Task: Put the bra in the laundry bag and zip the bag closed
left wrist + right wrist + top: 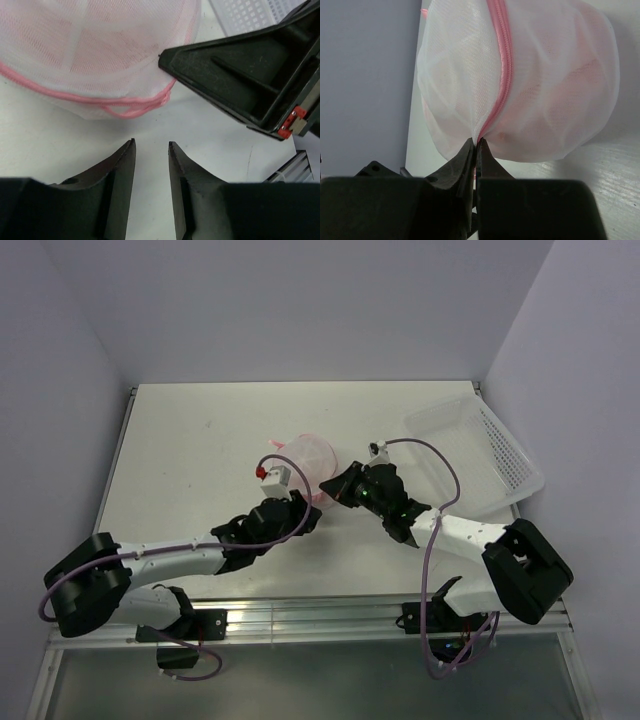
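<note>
At the zipper (502, 75) end of the laundry bag (545, 85), your right gripper (476, 146) clamps the seam for closing; your left gripper (151, 150) hovers beside the bag, parted and empty.

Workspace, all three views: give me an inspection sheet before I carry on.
Surface: white table, matte.
Job's things: laundry bag on the table, zipper shut where visible; bra a pink shape inside.
Clutter: white basket, far right corner.
Grippers: left gripper open, empty, short of the bag; right gripper shut on the bag's zipper seam.
Cables: purple cables loop from both arms.
Surroundings: plain pale walls, three sides.
</note>
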`<state>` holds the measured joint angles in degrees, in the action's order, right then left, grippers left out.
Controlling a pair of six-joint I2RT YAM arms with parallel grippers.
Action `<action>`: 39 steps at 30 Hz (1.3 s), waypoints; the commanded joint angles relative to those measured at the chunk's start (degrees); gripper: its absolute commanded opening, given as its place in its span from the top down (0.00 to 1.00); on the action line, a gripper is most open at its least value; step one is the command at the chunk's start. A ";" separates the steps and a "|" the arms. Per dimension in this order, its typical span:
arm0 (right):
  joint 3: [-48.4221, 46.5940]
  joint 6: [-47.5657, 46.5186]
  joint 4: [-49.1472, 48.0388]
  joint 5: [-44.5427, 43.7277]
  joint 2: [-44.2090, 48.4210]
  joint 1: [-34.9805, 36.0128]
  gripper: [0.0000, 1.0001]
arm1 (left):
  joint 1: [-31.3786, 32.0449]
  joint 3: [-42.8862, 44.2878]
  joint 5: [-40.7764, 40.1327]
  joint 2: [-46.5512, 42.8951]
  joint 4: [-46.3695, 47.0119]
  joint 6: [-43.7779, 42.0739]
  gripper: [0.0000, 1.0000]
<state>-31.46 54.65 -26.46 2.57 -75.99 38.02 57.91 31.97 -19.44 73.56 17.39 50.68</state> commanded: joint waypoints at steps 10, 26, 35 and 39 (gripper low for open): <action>0.70 0.89 -2.19 -0.20 2.33 0.48 1.00 | 0.01 4.33 -7.27 6.42 10.38 -2.33 0.57; 1.23 0.89 -1.41 -0.46 2.86 0.48 1.00 | 0.01 4.07 -9.39 7.12 16.89 -6.47 0.66; 0.96 0.37 -0.52 -0.81 3.48 0.39 1.00 | 0.01 4.33 -8.95 7.21 16.89 -7.17 0.83; 0.96 0.54 -0.61 -0.81 3.74 0.39 1.00 | 0.01 4.68 -8.77 7.12 16.54 -7.43 1.00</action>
<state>-30.61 55.68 -26.72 2.24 -74.30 38.02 57.89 34.13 -27.66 80.53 30.79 44.34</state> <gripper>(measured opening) 0.026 0.045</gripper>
